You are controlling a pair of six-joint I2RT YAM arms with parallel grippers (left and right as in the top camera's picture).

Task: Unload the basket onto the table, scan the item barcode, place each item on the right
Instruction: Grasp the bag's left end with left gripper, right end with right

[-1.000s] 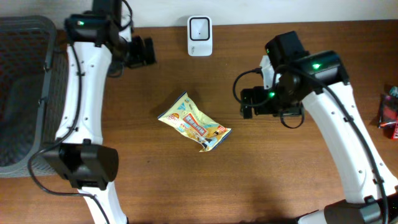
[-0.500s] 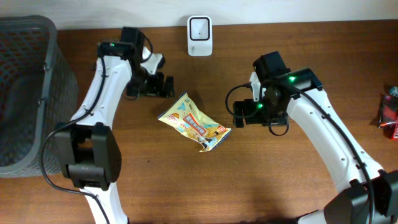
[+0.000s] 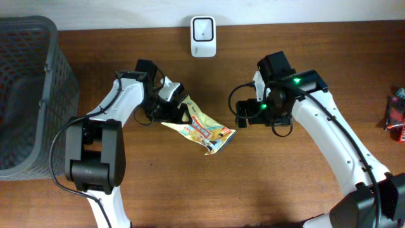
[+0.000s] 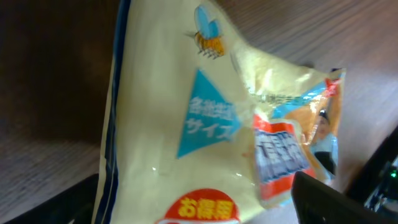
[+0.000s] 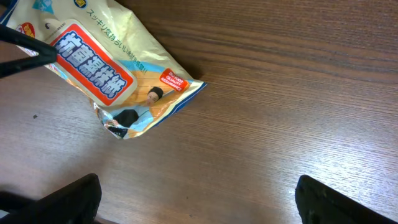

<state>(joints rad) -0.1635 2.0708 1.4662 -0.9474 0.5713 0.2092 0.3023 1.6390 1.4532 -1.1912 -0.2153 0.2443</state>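
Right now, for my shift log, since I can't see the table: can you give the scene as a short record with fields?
item: yellow plastic snack bag, lying on brown wooden table
left pincer: open, straddling the bag's upper-left end
right pincer: open, beside the bag, apart from it
scanner: white box-shaped scanner at the far edge, untouched
basket: grey mesh basket, far left
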